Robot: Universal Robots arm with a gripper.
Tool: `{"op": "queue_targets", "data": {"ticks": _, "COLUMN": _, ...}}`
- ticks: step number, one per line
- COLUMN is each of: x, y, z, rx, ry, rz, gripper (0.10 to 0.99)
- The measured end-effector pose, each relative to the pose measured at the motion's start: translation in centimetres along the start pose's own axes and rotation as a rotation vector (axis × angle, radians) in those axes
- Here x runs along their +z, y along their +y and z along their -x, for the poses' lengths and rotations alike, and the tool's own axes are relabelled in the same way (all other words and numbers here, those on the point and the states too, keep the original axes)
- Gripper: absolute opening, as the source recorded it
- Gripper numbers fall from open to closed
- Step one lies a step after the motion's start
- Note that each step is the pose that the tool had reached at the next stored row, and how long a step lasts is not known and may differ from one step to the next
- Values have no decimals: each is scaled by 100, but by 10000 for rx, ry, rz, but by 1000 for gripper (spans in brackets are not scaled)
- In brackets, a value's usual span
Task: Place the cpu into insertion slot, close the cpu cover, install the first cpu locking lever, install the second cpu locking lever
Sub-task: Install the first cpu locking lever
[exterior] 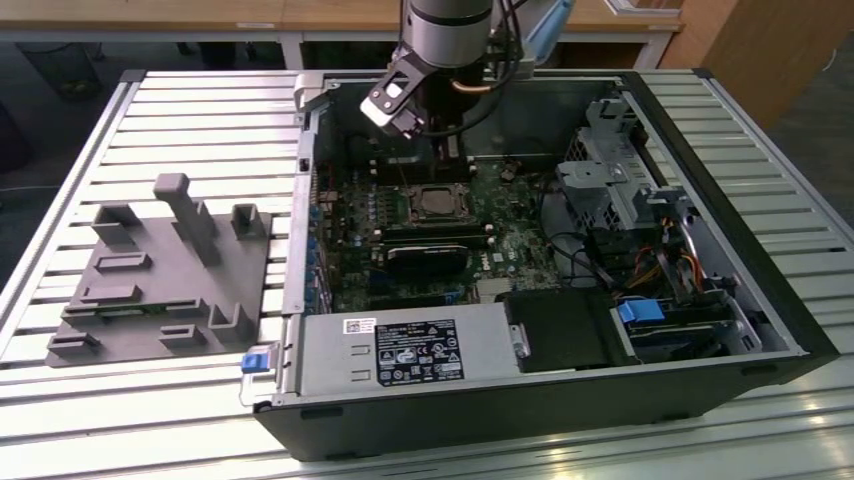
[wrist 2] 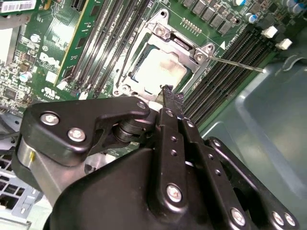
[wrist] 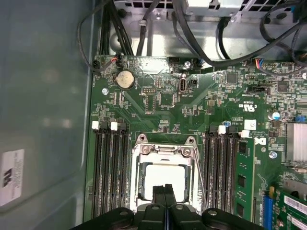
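Note:
The cpu (wrist: 165,178) lies in the insertion slot (wrist: 139,191), its pale metal face showing through the window of the cpu cover (wrist: 163,150), which lies flat over it. In the second wrist view the cpu (wrist 2: 158,73) sits under the same silver frame (wrist 2: 184,48). My gripper (wrist: 165,190) is shut with nothing between its fingers, the tips hanging just above the socket's edge (wrist 2: 167,90). In the exterior view the gripper (exterior: 450,150) stands inside the case, just behind the socket (exterior: 434,203). One thin locking lever (wrist 2: 237,64) sticks out sideways over the memory slots (wrist: 199,178).
The open computer case (exterior: 747,300) lies on a slatted metal table (exterior: 200,110). Long black memory slots (wrist: 109,172) flank the socket on both sides. A memory module sits in front of the socket. Cables (wrist: 144,28) hang at the right of the board. A grey fixture (exterior: 160,270) stands at the exterior view's left.

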State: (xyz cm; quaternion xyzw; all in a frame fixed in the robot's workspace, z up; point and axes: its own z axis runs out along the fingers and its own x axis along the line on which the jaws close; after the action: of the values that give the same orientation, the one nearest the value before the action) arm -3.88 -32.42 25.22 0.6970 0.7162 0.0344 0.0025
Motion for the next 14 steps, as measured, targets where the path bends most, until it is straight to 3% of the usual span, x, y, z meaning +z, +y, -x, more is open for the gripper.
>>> {"op": "queue_targets", "data": {"ticks": 3, "x": -73, "y": 6, "z": -3, "rx": 0, "ry": 1, "rz": -32, "gripper": 122}}
{"op": "queue_targets", "data": {"ticks": 6, "x": -83, "y": 6, "z": -4, "rx": -49, "ry": 6, "rz": -46, "gripper": 122}}
{"op": "queue_targets", "data": {"ticks": 14, "x": -83, "y": 6, "z": -4, "rx": -1431, "ry": 74, "rz": -108, "gripper": 122}}
